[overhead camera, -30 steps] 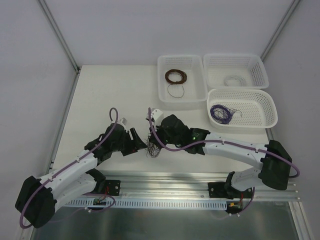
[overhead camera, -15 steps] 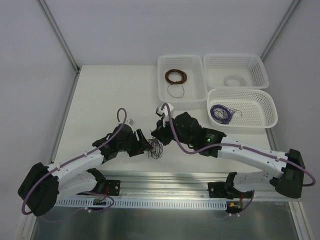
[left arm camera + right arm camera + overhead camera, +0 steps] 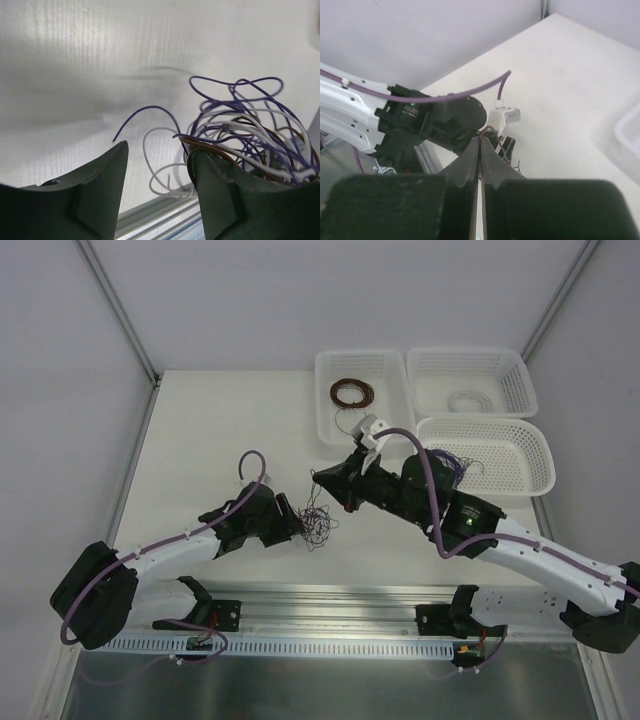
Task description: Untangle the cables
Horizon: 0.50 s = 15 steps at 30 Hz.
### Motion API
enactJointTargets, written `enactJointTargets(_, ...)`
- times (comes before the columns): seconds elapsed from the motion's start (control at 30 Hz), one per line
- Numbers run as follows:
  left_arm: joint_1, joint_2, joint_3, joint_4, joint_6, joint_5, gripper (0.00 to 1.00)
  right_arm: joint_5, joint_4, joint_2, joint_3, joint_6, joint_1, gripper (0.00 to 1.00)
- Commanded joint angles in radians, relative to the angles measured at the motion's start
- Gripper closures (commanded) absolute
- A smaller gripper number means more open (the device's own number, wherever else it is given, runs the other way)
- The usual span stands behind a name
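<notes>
Top external view shows the cables (image 3: 318, 523) as a small dark scribble near the front middle of the desk (image 3: 220, 430). They sit between the 2 arms, well apart from the 3 white baskets (image 3: 322, 405) at the back. The left gripper (image 3: 297, 527) is right beside the scribble. The right gripper (image 3: 320, 478) is just behind it, on the far side from the arm bases.

The left gripper is partly wide, with a gap between its jaws and nothing squeezed. The right gripper is closed tight and seems to pinch 1 thin brownish strand (image 3: 492, 134) at its tip.

What could go wrong? If the right gripper pulls while the left one closes on a whole bunch, the knots may get tighter, not looser. The pinched strand is very thin, so it may slip out. Some wires sit around 1 finger (image 3: 220, 200) of the left gripper. They may catch on it and drag the whole clump along.

From above, you cannot tell colours or single wires. Left wrist view shows them: purple, white and brown wires piled at that finger, and a white one curling in the gap. Right wrist view alone shows the closed jaws up close. But there most of the clump is hidden behind its own fingers.
</notes>
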Motion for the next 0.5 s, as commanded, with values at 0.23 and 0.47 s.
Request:
enactJointTargets(0.23, 0.006, 0.017, 0.037, -0.033, 0.085, -0.222, 0.52, 0.339, -0.147, -0.216, -0.03, -0.072, 0.004, 0.98)
enactJointTargets(0.47, 0.04, -0.072, 0.048, -0.131, 0.151, -0.303, 0.52, 0.444, -0.261, -0.326, -0.269, 0.061, 0.001, 0.99)
